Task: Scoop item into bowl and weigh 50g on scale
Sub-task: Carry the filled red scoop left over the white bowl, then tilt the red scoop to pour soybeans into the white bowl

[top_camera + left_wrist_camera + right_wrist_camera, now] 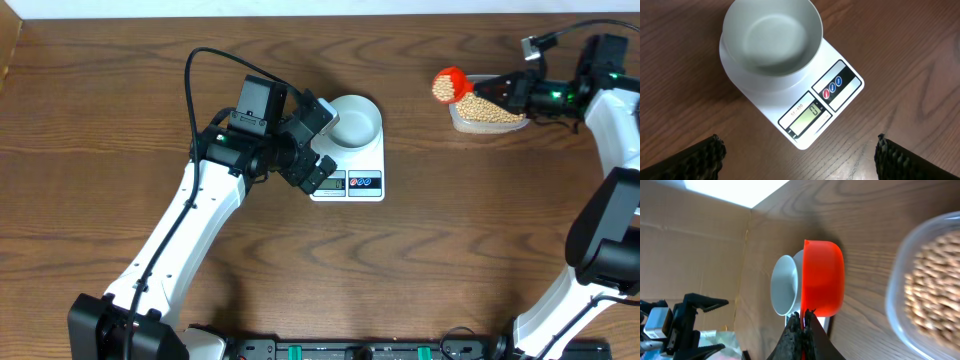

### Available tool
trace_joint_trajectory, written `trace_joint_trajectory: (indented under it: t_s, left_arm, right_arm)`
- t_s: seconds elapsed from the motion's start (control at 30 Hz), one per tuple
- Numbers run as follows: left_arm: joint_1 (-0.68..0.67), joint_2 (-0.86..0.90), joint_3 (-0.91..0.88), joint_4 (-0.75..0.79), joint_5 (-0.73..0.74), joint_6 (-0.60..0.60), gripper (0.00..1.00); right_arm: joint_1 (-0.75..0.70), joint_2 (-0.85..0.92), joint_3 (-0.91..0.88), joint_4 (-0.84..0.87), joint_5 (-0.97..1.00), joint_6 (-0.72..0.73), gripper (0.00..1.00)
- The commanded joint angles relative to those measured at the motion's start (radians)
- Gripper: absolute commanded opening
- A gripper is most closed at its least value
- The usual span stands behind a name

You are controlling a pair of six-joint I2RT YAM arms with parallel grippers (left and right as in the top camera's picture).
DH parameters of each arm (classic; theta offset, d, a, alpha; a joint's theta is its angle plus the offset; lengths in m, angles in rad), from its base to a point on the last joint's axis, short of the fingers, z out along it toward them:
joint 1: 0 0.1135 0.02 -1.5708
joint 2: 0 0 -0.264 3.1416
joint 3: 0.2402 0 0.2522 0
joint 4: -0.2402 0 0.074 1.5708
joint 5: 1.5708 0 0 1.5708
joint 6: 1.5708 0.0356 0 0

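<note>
The pale bowl (356,122) sits empty on the white scale (361,184); in the left wrist view the bowl (771,35) rests on the scale (837,107), whose display (806,116) reads 0. My left gripper (312,140) is open and empty, just left of the scale (800,155). My right gripper (497,92) is shut on the handle of a red scoop (450,84) full of beans, held above the table left of the clear tub of beans (488,112). In the right wrist view the scoop (824,278) shows from below, with the bowl (786,286) beyond it.
The clear plastic tub (932,287) holds many loose beans at the back right. A cardboard wall (695,250) stands at the table's far left end. Black cables run over both arms.
</note>
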Motion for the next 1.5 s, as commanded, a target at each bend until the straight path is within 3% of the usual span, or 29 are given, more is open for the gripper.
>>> trace_joint_trajectory:
  t_s: [0.0,0.6,1.47]
  left_arm:
    - [0.000,0.004,0.002,-0.003,0.016,-0.013,0.98]
    - [0.000,0.004,0.002,-0.003,0.016,-0.013,0.98]
    - [0.000,0.004,0.002,-0.003,0.016,-0.013,0.98]
  right_arm:
    - [0.046,0.012,-0.006,0.009,-0.040,-0.002,0.02]
    - [0.257,0.012,-0.006,0.104,-0.029,0.037,0.02]
    - [0.420,0.012,-0.006,0.134,0.297,-0.087,0.01]
